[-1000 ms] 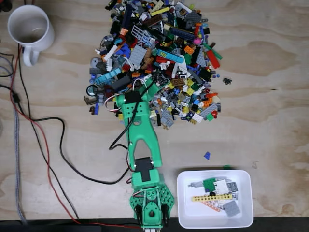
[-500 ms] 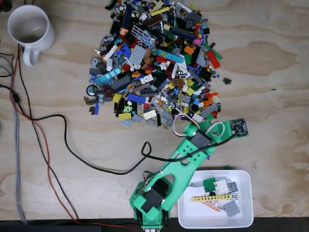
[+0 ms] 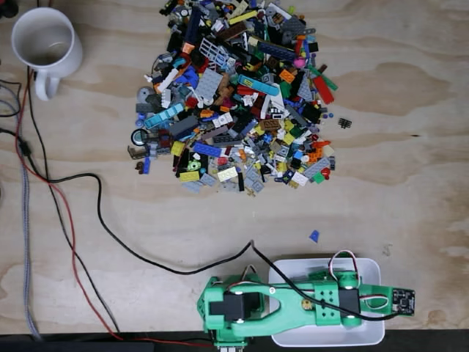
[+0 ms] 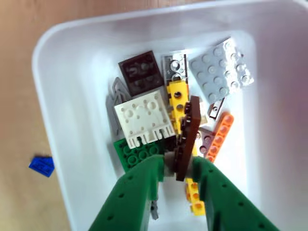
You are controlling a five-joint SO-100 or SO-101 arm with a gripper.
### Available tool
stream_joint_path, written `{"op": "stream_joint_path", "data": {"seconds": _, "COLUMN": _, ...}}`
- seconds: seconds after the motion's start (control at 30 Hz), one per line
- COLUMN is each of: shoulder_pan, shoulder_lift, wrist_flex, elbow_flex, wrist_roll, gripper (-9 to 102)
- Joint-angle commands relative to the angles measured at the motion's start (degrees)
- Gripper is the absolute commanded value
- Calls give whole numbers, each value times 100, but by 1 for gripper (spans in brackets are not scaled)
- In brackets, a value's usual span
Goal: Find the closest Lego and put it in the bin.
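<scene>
In the wrist view my gripper (image 4: 180,163) is shut on a thin brown Lego plate (image 4: 188,130), held on edge between the green fingers (image 4: 144,180). It hangs just above the white bin (image 4: 72,96). Several Lego pieces lie inside the bin, among them a white plate (image 4: 144,118), a grey plate (image 4: 219,70), a dark brown plate (image 4: 142,72) and a yellow beam (image 4: 178,101). In the fixed view my green arm (image 3: 293,304) lies across the bin (image 3: 370,273) at the bottom right and covers most of its inside.
A large pile of mixed Lego (image 3: 234,95) fills the upper middle of the wooden table. A small blue piece (image 3: 314,235) (image 4: 42,165) lies just outside the bin. A white mug (image 3: 45,44) stands at the top left. Cables (image 3: 73,220) run along the left side.
The arm has swung from the pile's lower edge to the right and down, and now lies over the bin.
</scene>
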Motion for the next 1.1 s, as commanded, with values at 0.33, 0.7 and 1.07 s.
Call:
{"op": "stream_joint_path", "data": {"seconds": 0.33, "shoulder_pan": -2786, "shoulder_lift": 1213, "wrist_flex": -255, "elbow_flex": -589, "wrist_roll": 141, "gripper": 5}}
{"op": "stream_joint_path", "data": {"seconds": 0.7, "shoulder_pan": -7075, "shoulder_lift": 3041, "wrist_flex": -606, "elbow_flex": 545, "wrist_roll": 765, "gripper": 0}}
{"op": "stream_joint_path", "data": {"seconds": 1.07, "shoulder_pan": -8156, "shoulder_lift": 3498, "wrist_flex": -439, "elbow_flex": 1292, "wrist_roll": 1116, "gripper": 0}}
